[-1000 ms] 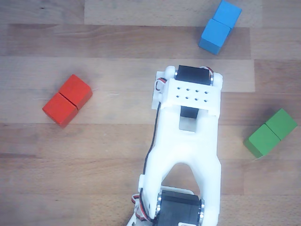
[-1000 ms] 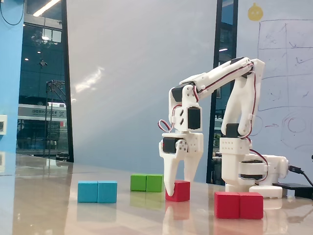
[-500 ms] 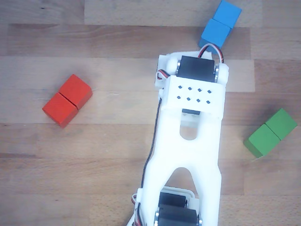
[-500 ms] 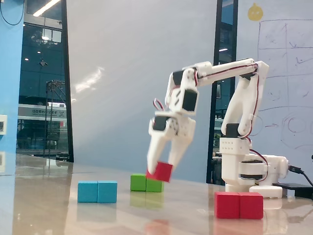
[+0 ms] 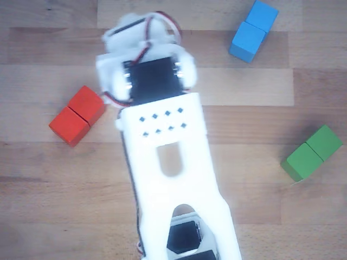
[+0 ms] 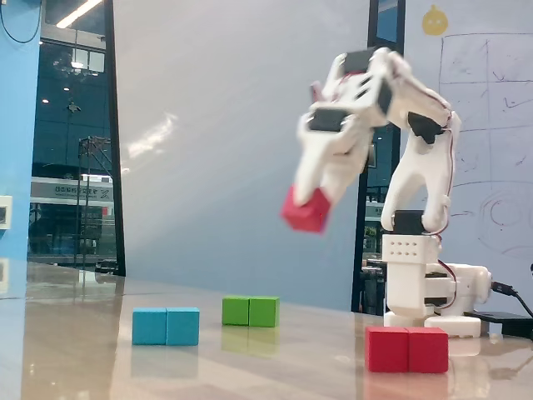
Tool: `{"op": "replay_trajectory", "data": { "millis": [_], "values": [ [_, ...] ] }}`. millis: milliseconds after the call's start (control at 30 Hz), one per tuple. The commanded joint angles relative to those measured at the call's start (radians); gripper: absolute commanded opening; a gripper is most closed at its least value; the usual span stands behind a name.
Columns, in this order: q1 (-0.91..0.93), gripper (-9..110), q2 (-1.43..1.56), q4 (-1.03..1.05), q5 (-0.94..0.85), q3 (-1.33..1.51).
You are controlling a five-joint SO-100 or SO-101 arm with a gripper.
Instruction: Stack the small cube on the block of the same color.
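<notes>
Claw: claw (image 6: 312, 204) in the fixed view points down and is clamped on the small cube (image 6: 306, 211), well above the counter (image 6: 83, 333); its outline is motion-blurred, so the two fingers cannot be told apart.
Claw from above: in the other view the fingertips are hidden beneath the arm's own white body (image 5: 168, 151), and the small cube cannot be seen there at all.
Small cube: red, held in the air, tilted, its edges smeared by blur; it hangs up and to the left of the red block (image 6: 407, 349) in the fixed view, well apart from it.
Red block: two cubes long with a seam across the middle, lying flat on the counter just in front of the arm's base (image 6: 425, 292); in the other view it lies just left of the arm (image 5: 77, 115), nothing on top of it.
Blue block: left of the red block in the fixed view (image 6: 166, 326), well apart; in the other view at the upper right (image 5: 253, 30).
Green block: in the fixed view between the blue and red blocks, farther back (image 6: 250, 311); in the other view at the right (image 5: 312, 153).
Cut off: the arm's lower end runs out of the other view at the bottom edge.
</notes>
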Motion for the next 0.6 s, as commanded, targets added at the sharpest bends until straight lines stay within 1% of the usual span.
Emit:
{"op": "replay_trajectory", "data": {
  "millis": [0, 267, 567],
  "values": [
    [-0.163, 9, 0.055, 0.06, -0.002, -0.147],
    [-0.311, 9, -0.048, 0.127, -0.002, -0.147],
    [-0.367, 9, -0.19, 0.126, -0.002, -0.147]
  ]
}}
